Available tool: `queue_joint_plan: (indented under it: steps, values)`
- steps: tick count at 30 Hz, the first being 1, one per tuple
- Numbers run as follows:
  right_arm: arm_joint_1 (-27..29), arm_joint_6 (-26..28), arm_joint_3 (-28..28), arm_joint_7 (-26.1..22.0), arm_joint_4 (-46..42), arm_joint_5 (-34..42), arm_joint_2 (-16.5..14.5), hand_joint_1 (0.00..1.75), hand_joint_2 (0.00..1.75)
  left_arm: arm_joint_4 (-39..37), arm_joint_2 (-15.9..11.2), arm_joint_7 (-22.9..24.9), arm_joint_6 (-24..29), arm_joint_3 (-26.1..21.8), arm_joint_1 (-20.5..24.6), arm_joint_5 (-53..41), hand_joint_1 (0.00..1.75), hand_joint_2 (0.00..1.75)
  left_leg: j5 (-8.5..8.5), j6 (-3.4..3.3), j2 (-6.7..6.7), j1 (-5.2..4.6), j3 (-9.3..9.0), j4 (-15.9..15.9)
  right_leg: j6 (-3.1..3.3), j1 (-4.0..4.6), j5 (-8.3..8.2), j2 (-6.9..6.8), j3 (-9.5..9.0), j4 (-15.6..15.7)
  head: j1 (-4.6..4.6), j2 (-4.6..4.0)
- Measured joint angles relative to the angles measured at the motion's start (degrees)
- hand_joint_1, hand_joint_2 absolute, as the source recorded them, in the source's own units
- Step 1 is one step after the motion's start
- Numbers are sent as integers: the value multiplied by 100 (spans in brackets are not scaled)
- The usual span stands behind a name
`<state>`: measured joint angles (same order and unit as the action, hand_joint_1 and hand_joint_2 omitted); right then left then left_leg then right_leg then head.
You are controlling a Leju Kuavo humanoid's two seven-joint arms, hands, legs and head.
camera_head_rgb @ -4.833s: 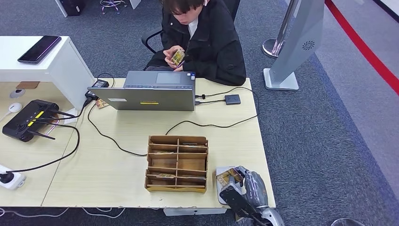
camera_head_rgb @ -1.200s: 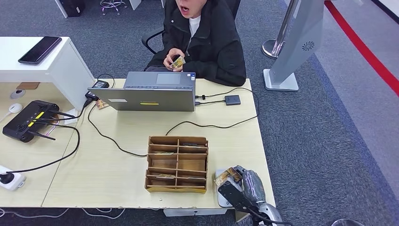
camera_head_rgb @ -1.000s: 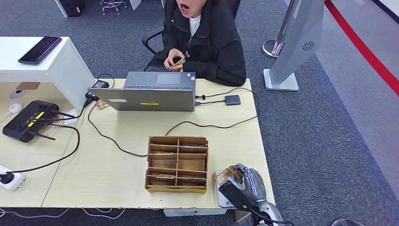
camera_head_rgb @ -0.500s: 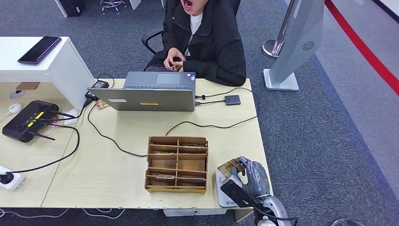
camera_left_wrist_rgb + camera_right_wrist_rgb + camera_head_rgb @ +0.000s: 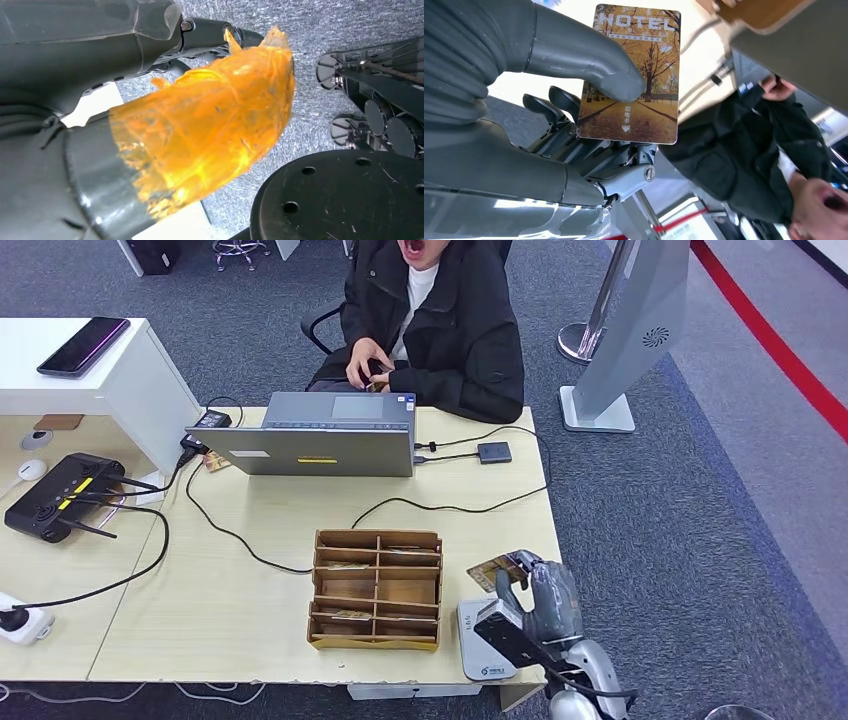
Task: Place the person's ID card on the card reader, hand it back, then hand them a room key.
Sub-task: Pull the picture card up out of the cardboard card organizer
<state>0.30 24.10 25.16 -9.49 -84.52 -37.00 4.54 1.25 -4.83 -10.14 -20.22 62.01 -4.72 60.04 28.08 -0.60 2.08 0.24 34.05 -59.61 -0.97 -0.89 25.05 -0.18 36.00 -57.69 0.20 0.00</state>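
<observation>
My right hand (image 5: 545,605) pinches a card (image 5: 497,569) printed with autumn trees, lifted a little above the white card reader (image 5: 482,645) at the table's front right corner. In the right wrist view the thumb (image 5: 589,65) presses the card (image 5: 631,75), which reads HOTEL, against the darker fingers. The person (image 5: 430,320) sits behind the laptop (image 5: 320,435) with both hands together at the chest, apparently around something small. My left hand (image 5: 150,125) hangs low over the floor, part of it wrapped in orange film; how its fingers lie is hidden.
A wooden divided tray (image 5: 377,587) holding a few cards stands just left of the reader. Cables run across the table (image 5: 230,590) from the laptop. A black router (image 5: 60,495) and a white shelf with a phone (image 5: 85,343) are at the left.
My right hand has risen from the card reader with the card and moved slightly away from me, toward the person. The person has tipped their head back.
</observation>
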Motion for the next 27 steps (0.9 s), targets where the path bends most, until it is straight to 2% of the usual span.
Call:
queue_joint_plan:
  steps: [27]
  values:
    - [-409,493,57,-364,-566,-134,9,175,175,0,-36,-61,-11,-680,-6,-792,0,0,0,0,-1,0,-1,3,1,0,1,-1,0,-1,0,0]
